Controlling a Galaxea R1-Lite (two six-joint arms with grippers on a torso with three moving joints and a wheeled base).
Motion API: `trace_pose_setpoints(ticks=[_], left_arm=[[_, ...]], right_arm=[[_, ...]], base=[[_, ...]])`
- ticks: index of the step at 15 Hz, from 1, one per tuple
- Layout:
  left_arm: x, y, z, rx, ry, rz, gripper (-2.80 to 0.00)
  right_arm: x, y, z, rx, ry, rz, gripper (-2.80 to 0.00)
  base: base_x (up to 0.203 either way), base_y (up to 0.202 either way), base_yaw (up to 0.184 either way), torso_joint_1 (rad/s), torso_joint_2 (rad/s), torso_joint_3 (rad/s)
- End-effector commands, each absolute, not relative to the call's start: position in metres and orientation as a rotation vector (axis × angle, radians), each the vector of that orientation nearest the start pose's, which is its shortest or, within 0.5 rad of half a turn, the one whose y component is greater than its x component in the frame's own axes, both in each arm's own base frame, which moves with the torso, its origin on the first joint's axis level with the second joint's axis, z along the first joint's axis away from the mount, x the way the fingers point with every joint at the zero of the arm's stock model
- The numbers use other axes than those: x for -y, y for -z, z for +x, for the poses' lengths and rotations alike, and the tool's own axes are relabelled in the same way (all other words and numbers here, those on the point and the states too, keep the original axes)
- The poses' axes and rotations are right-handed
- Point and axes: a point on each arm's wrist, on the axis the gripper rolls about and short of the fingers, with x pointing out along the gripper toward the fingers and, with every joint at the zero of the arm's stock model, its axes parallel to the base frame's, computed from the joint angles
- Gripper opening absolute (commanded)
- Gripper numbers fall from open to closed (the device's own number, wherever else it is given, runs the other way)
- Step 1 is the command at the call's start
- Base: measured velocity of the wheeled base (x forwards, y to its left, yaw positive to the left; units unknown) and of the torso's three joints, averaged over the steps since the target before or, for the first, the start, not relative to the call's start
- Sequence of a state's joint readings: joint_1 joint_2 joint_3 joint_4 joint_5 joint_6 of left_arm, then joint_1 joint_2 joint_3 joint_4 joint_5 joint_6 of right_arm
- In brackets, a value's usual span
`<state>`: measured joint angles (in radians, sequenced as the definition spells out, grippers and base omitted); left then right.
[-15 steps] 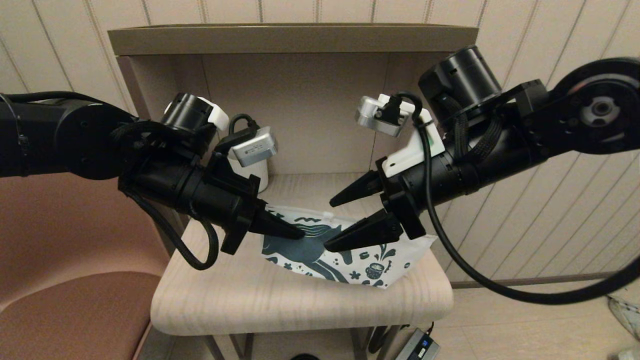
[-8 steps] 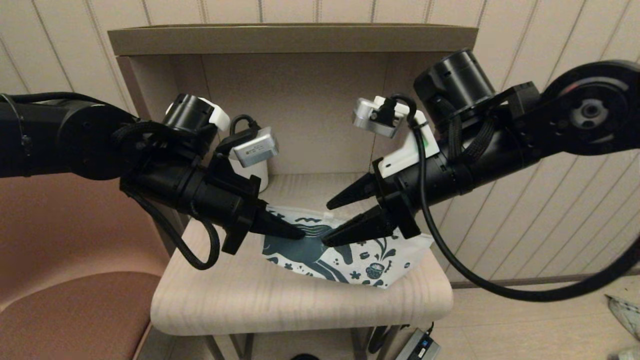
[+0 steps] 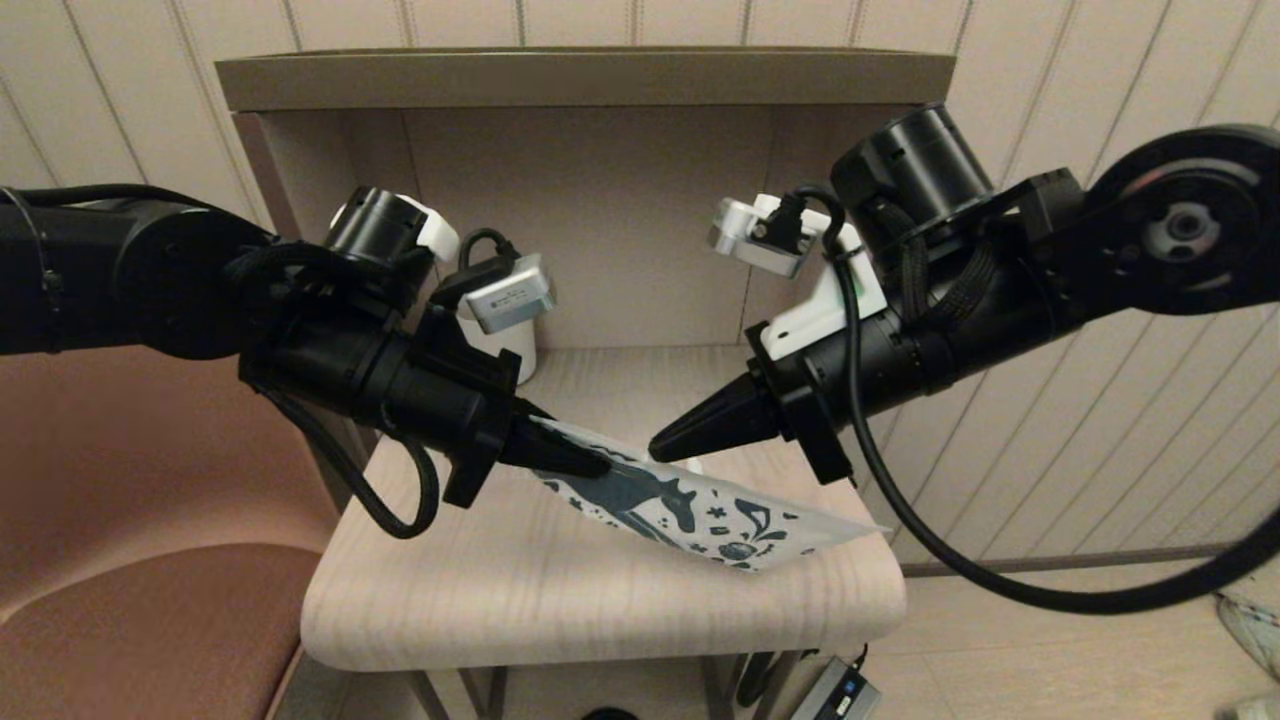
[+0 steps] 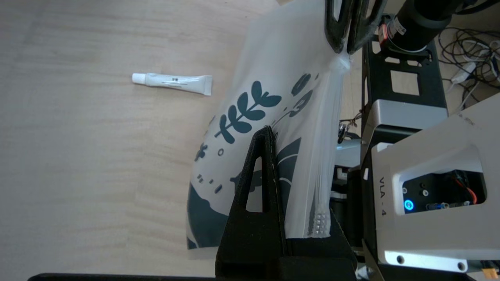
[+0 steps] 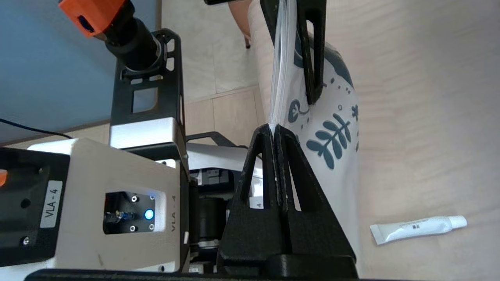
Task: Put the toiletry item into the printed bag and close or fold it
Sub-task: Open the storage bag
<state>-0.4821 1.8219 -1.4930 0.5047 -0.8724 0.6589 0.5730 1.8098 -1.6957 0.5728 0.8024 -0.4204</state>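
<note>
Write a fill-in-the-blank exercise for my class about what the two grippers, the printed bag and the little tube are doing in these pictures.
1. The left gripper is shut on the ____ edge of the printed bag.
2. The right gripper has its fingers ____ on the same edge.
3. The white tube lies ____ the bag, on the wooden table.
4. The white mug stands behind the ____ gripper.

Missing words: zipper; shut; outside; left

We see a dim, warm head view, soft shadow in the shelf recess (image 3: 600, 220) at 12 o'clock. Wrist views brighter, evenly lit; near fingers (image 4: 254, 203) slightly soft, tabletop (image 4: 78, 156) sharp.
</note>
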Motion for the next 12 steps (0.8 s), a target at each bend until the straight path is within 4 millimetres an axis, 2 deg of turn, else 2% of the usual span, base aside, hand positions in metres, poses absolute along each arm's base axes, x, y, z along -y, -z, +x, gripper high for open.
trace_pose_setpoints(ticks=[1,6,7,8,9,12], left_arm=[[0.1667,-0.2362,0.2816,-0.421,1.499,0.348,-2.8],[0.1669,-0.2349,0.283,-0.424,1.498,0.346,-2.8],[0.1668,-0.2349,0.2829,-0.424,1.498,0.347,-2.8],[0.1669,-0.2355,0.2829,-0.424,1.498,0.347,-2.8],[0.1668,-0.2352,0.2829,-0.425,1.498,0.346,-2.8],[0.167,-0.2346,0.2833,-0.426,1.498,0.346,-2.8]], right_arm=[[-0.1902,-0.2878,0.2644,-0.442,-1.451,-0.253,-2.8],[-0.19,-0.2878,0.2647,-0.445,-1.444,-0.252,-2.8],[-0.1902,-0.288,0.2646,-0.443,-1.445,-0.253,0.0],[-0.1906,-0.2889,0.2651,-0.441,-1.447,-0.249,0.0],[-0.1909,-0.2879,0.2655,-0.447,-1.448,-0.246,-2.8],[-0.191,-0.2826,0.2665,-0.468,-1.448,-0.24,-2.8]], base=[[0.0,0.0,0.0,0.0,0.0,0.0],[0.0,0.0,0.0,0.0,0.0,0.0],[0.0,0.0,0.0,0.0,0.0,0.0],[0.0,0.0,0.0,0.0,0.0,0.0],[0.0,0.0,0.0,0.0,0.0,0.0],[0.0,0.0,0.0,0.0,0.0,0.0]])
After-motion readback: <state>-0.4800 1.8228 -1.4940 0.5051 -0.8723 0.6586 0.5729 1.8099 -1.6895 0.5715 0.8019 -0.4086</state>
